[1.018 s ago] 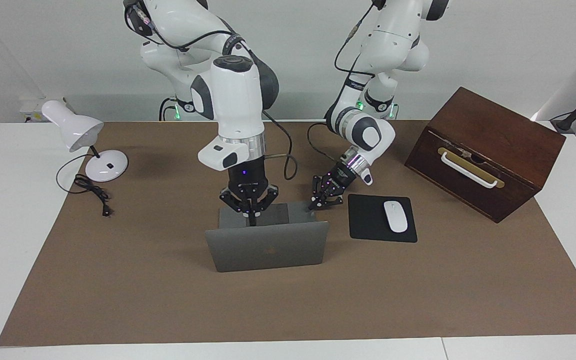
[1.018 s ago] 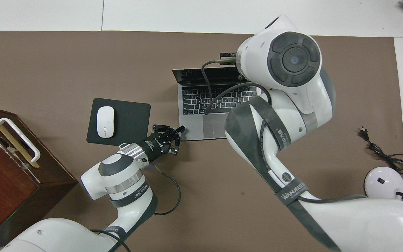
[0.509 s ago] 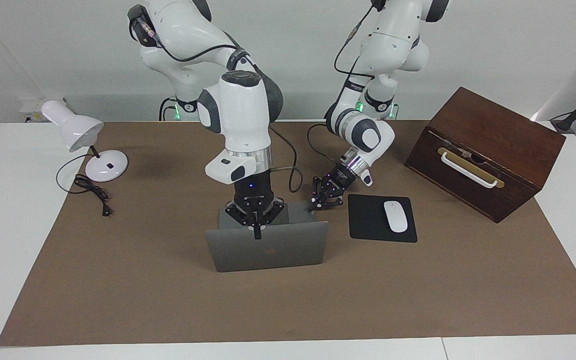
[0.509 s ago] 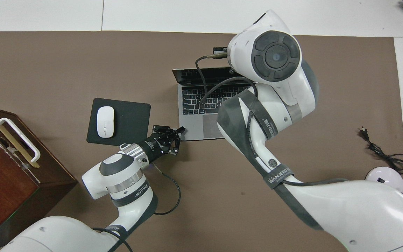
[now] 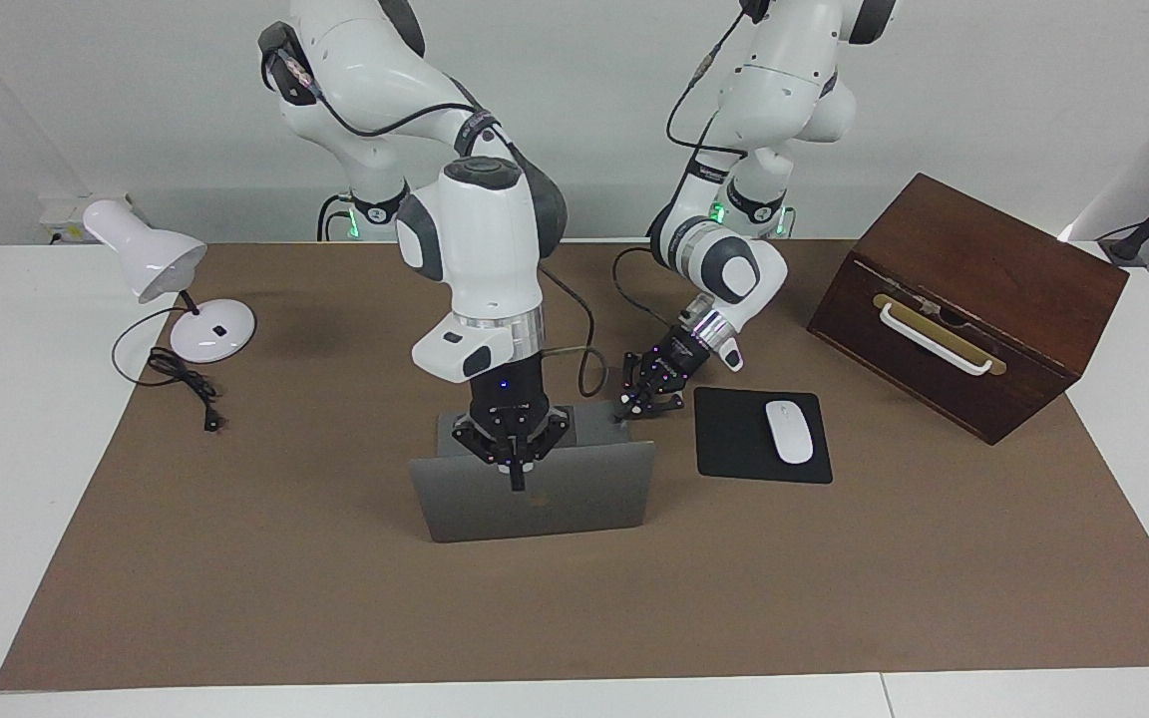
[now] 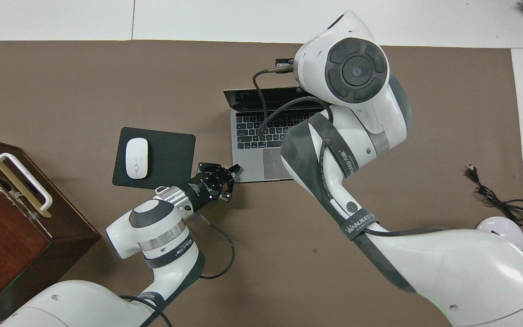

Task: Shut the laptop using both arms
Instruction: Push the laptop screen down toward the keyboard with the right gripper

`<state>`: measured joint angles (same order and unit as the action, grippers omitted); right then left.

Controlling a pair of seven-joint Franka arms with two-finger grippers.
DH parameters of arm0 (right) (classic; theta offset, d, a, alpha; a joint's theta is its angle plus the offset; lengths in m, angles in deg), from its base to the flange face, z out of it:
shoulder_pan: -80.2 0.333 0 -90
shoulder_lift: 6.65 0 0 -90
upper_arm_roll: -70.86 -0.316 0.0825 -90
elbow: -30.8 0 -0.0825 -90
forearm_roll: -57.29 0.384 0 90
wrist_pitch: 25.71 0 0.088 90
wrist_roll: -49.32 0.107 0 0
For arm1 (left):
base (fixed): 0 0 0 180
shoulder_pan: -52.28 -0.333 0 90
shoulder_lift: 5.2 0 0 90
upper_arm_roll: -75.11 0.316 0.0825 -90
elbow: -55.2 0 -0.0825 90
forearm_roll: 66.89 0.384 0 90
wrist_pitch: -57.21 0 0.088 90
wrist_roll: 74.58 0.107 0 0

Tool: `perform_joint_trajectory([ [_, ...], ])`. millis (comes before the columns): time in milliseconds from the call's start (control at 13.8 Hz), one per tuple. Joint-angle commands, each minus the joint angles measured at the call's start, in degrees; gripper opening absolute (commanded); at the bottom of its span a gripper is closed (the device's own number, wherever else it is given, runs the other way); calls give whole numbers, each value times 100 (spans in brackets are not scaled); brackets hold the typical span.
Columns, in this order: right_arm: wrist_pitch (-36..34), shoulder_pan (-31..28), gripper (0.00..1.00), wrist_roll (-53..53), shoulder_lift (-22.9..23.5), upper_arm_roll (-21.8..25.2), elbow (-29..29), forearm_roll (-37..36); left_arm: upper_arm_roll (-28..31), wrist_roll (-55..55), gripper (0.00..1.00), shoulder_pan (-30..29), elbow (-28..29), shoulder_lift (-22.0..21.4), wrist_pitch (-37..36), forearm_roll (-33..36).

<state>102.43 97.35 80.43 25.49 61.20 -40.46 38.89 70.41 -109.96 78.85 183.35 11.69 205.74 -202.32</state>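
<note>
Facing view: the laptop (image 5: 535,494) stands open mid-desk, its lid upright; the right claw (image 5: 518,484), fingertips pinched together and empty, hangs at the lid's top edge, so closing seems barely begun. Overhead view: the left claw (image 6: 234,170), also pinched empty, touches the base's near corner beside the mouse pad (image 6: 161,156).

The scene is evenly and brightly lit from above, and only soft, faint shadows are cast on the brown mat (image 5: 834,598) beneath the arms. A mild sheen is seen on the white arm shells and the wooden box (image 5: 973,299). Both views are sharp, without noticeable blur or edge distortion.
</note>
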Motion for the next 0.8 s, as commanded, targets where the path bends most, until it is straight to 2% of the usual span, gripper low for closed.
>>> perform_joint_trajectory([
  [0,28,33,0,132,161,-10,147,-163,74,172,0,129,-97,192,18,-167],
  [363,1,104,0,158,135,-19,95,-84,74,181,0,129,-97,192,18,-167],
  [727,-86,113,0,150,65,-27,-230,-32,66,181,0,129,-97,201,62,-167],
])
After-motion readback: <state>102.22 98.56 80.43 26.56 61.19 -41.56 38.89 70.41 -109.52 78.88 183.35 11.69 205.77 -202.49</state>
